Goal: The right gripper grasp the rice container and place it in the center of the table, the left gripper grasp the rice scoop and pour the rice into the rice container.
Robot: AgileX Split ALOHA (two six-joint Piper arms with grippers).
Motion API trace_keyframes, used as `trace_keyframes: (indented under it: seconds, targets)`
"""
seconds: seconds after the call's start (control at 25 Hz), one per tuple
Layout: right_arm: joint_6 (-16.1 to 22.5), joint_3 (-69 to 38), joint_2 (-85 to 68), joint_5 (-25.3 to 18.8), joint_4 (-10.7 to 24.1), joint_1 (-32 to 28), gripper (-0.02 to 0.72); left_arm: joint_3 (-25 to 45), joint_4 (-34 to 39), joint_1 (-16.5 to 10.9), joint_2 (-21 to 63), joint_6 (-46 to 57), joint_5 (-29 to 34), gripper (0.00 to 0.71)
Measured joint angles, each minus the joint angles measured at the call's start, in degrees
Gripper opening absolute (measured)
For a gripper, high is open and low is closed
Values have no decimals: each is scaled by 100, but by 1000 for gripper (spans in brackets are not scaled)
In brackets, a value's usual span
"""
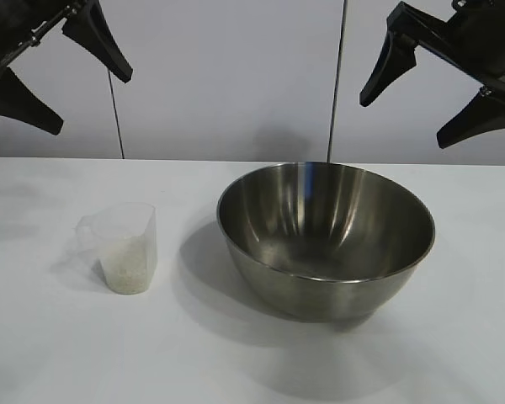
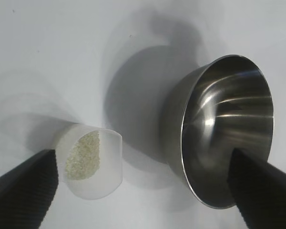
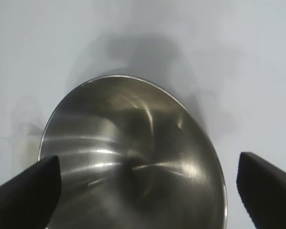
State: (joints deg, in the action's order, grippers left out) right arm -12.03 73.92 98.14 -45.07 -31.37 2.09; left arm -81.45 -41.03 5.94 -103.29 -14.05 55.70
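Rice container [image 1: 326,240] is the thing to watch here, and nothing has hold of it: the right gripper [image 1: 429,97] hangs up high at the back right with its two pointed fingers spread wide and nothing between them, and its wrist view looks straight down into the bowl, so I'd guess it's lined up that way to come down on the rim. The left gripper [image 1: 55,80] is the same story on the other side, up in the air at the back left, fingers splayed and holding nothing, looking down at both items. Going outward from there, the steel bowl sits upright on the white worktop [image 1: 50,353], a bit right of the middle, with no rice in it as far as I can see. The rice scoop [image 1: 122,247] stands upright to the left of it, apart from the bowl, not touching, with rice [image 1: 126,271] filling the lower part. Handle looks like it pokes out toward the left, probably so the left gripper gets an easy pinch. My read: neither grasp has begun, and the bowl may only need a small nudge to centre.
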Motion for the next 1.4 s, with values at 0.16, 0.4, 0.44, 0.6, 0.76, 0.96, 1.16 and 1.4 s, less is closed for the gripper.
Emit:
trace_keyframes:
  seconds: [0.16, 0.4, 0.44, 0.6, 0.76, 0.96, 1.16, 1.4]
  targets:
    - [0, 0, 0, 0, 40, 0, 694, 0, 0, 0, 0, 0, 0, 694]
    - [-24, 0, 58, 1, 1116, 129, 694, 0, 0, 0, 0, 0, 0, 694]
    - [-10, 0, 128, 1, 1297, 169, 694, 0, 0, 0, 0, 0, 0, 694]
    - [20, 0, 641, 18, 1454, 395, 694, 0, 0, 0, 0, 0, 0, 694]
    - [58, 0, 1189, 271, 1424, 560, 694, 0, 0, 0, 0, 0, 0, 694]
    - [141, 0, 1547, 473, 1394, 572, 694, 0, 0, 0, 0, 0, 0, 694]
    - [147, 0, 1720, 518, 1289, 572, 529, 0, 0, 0, 0, 0, 0, 694]
    - [256, 0, 1720, 522, 1242, 572, 187, 0, 0, 0, 0, 0, 0, 694]
